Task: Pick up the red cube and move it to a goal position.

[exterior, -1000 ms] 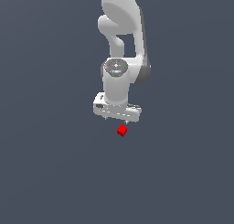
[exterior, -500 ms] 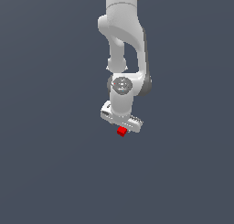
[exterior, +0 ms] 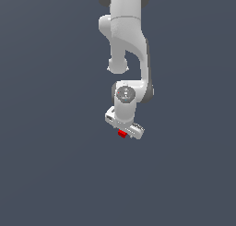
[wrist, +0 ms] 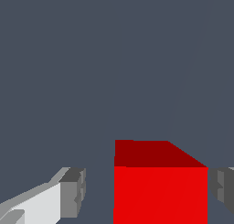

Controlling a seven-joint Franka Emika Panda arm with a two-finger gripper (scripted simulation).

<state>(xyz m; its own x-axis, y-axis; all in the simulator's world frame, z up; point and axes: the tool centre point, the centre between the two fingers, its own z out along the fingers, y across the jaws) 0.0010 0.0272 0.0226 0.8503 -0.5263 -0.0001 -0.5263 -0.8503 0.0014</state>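
The red cube (wrist: 160, 191) is a small plain bright red block lying on the dark grey floor. In the wrist view it sits between my gripper's (wrist: 147, 193) two grey fingertips. One fingertip (wrist: 73, 193) stands apart from the cube with a clear gap. The other fingertip (wrist: 222, 191) is right at the cube's opposite face. The jaws are open around the cube. In the exterior view much of the red cube (exterior: 121, 134) shows under the white gripper (exterior: 124, 129), which hangs low from the arm.
The white arm (exterior: 125, 40) comes down from the top of the exterior view. All around lies a plain dark grey floor (exterior: 50, 165), with no other objects in view.
The gripper has come down over the red cube and turned about its axis. The cube, fully visible below the hand before, is now partly covered by it. The cube has not moved.
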